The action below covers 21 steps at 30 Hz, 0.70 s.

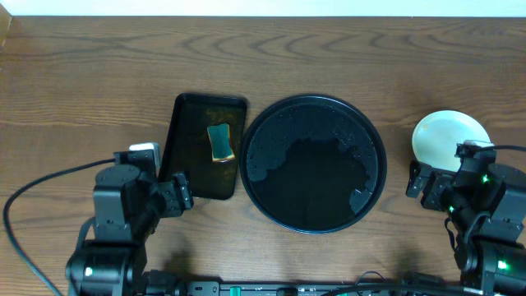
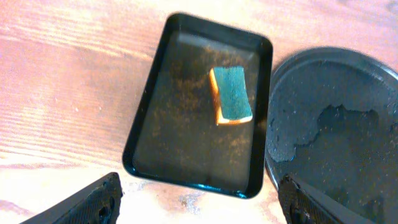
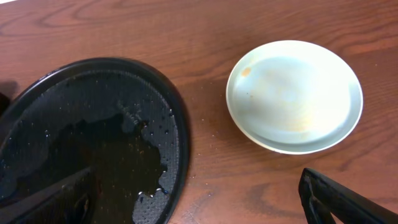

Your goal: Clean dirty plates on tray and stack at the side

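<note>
1. Big round black tray point(image 1: 316, 193) sits mid-table. It's wet, with water pooled toward its 6 o'clock half and droplets toward 12.
2. A pale plate point(image 3: 293, 96) is on bare wood at the tray's 3 o'clock, close but not touching. It has faint orange-brown marks, and I can't tell if more plates are under it.
3. A small rectangular tray point(image 1: 193, 173) is at the round tray's 9 o'clock, with a green-and-yellow sponge point(image 1: 220, 142) lying in it.
4. Left claw point(image 2: 200, 199) is at that small tray's 7 o'clock, fingers spread wide, gripping nothing.
5. Right claw point(image 3: 199, 199) is at the plate's 6 o'clock, fingers wide apart too, nothing between them.
</note>
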### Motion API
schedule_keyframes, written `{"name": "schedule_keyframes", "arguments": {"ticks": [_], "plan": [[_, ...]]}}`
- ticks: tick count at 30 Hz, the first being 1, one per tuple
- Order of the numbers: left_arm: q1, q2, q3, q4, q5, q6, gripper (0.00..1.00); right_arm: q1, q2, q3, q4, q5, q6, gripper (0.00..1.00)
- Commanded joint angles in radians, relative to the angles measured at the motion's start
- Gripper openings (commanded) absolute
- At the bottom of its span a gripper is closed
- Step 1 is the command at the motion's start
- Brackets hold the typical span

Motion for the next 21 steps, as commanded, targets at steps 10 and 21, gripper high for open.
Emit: {"name": "schedule_keyframes", "arguments": {"ticks": [10, 21], "plan": [[0.002, -0.021, -0.008, 0.001, -0.015, -0.006, 0.81, 0.008, -0.007, -0.013, -0.053, 0.008, -0.013, 0.99], [0.002, -0.021, -0.008, 0.001, -0.015, -0.006, 0.81, 0.008, -0.007, -0.013, -0.061, 0.008, -0.013, 0.99]]}}
